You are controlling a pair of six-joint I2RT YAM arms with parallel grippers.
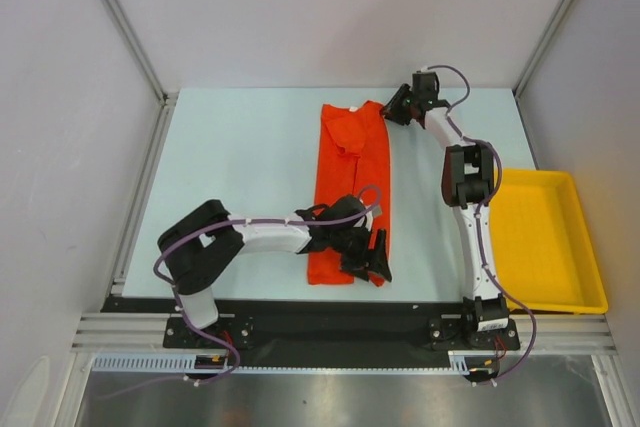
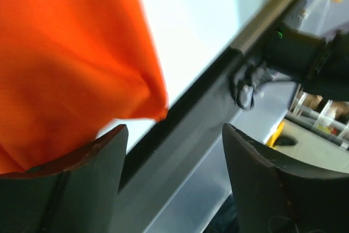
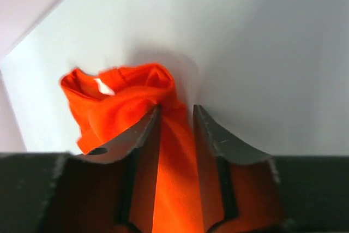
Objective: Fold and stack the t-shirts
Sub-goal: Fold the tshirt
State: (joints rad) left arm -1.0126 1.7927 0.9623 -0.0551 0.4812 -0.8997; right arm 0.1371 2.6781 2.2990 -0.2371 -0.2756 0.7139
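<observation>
1. An orange-red t-shirt [image 1: 348, 187] lies in the middle of the pale counter [image 1: 240, 147]. It is folded into a long strip that runs from the near edge toward the far wall.
2. The left pincer [image 1: 372, 259] is at the near right corner of the t-shirt. Its jaws are wide apart and hold nothing.
3. In the left wrist view, one finger [image 2: 82, 184] sits right at the edge of the cloth. The other finger is off to the side, over the dark rail [image 2: 202, 107] at the counter's edge.
4. The right pincer [image 1: 397, 107] is at the far right corner of the t-shirt. Its jaws are close together and opening, with the orange cloth loose between them.
5. A yellow tray [image 1: 545, 247] sits at the right side of the counter, apart from the t-shirt.
</observation>
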